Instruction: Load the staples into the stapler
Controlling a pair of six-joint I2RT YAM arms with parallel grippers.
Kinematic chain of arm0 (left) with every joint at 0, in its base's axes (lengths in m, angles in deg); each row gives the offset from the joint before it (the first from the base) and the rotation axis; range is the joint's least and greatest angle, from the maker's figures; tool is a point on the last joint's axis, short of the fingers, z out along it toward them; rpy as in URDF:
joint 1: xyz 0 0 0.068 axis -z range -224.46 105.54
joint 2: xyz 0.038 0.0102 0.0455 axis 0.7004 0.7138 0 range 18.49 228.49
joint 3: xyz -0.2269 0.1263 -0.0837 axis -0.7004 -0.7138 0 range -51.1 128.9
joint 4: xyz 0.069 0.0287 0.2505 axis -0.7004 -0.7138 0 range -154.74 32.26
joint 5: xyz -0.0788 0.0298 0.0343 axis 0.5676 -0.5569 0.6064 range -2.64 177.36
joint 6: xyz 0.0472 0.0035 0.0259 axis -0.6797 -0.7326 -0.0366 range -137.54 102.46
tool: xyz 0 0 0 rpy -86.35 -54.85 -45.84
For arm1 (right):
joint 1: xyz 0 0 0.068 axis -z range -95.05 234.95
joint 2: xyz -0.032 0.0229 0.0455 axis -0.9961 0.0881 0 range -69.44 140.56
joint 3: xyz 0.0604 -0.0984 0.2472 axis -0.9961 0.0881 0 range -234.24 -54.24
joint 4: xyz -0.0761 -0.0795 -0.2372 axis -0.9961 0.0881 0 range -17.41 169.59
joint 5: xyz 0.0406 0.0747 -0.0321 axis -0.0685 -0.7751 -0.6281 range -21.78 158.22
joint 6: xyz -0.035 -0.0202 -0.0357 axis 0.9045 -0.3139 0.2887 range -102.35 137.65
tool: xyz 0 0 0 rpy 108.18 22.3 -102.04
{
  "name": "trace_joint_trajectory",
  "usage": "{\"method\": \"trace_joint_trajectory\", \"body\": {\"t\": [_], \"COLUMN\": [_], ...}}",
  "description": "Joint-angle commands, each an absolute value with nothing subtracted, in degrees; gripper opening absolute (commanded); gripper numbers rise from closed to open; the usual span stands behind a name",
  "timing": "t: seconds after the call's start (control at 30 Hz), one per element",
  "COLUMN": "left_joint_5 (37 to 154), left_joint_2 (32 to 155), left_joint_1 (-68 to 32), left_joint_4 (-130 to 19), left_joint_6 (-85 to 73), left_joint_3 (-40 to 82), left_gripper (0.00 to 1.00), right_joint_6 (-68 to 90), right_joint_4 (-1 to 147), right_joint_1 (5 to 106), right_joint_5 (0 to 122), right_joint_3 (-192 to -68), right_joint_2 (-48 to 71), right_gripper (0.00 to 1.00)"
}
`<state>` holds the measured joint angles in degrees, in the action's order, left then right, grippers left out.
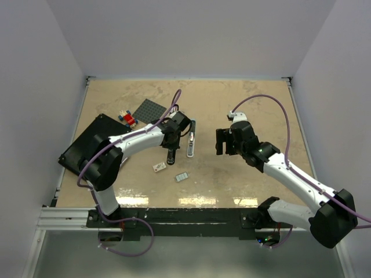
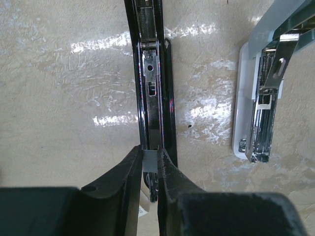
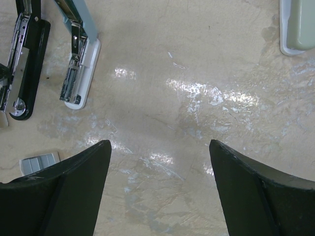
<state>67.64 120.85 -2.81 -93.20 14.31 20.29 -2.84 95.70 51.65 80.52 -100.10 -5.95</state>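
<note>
Top view only: far left there's a black panel (image 1: 84, 147) at the edge of the table (image 1: 243, 179). Beside it I see a few coloured toy bricks (image 1: 127, 119) and a grey studded plate (image 1: 149, 110). Neither wrist camera catches any of those.
Left wrist only: here's the close look. The left gripper (image 2: 150, 156) has its fingers almost together, pinching a small grey piece (image 2: 150, 163) right over the channel of the black stapler (image 2: 152, 93), which lies opened flat. I cannot tell whether that piece is a staple strip or stapler metal.
White box (image 1: 160, 167): it peeks out under the left finger, just beside the black stapler's near end.
Pale blue stapler (image 1: 191, 143): it sits just right of the black one, also hinged open, with nothing touching it.
Right wrist only: there's a pale green thing with a white rim (image 3: 298, 24) in the far corner, and I can't find it from the top camera.
Right gripper (image 3: 160, 147): the jaws are spread wide with nothing between them. It hovers over bare table, well apart from both staplers.
Staples (image 1: 182, 177): a tiny flat block, pale grey-blue with fine ribs across it. It lies loose on the table near the white box, closer to the arm bases than the staplers, and nothing touches it.
Count: two staplers, one staple block on the table, one white box, one grey plate, one black panel, two grippers.
</note>
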Motion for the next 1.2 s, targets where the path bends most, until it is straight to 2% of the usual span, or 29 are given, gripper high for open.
{"method": "trace_joint_trajectory", "body": {"t": [0.0, 1.17], "left_joint_5": [66.88, 67.50], "left_joint_2": [117.80, 120.79], "left_joint_1": [-3.15, -3.15], "left_joint_4": [-92.11, -91.23], "left_joint_6": [13.83, 14.01], "left_joint_3": [22.37, 20.35], "left_gripper": [0.02, 0.00], "right_joint_6": [-2.39, -2.13], "right_joint_4": [94.56, 94.74], "right_joint_1": [51.90, 51.90], "right_joint_5": [80.26, 80.18], "right_joint_3": [-102.14, -102.40], "right_joint_2": [-5.98, -5.54], "right_gripper": [0.85, 0.85]}}
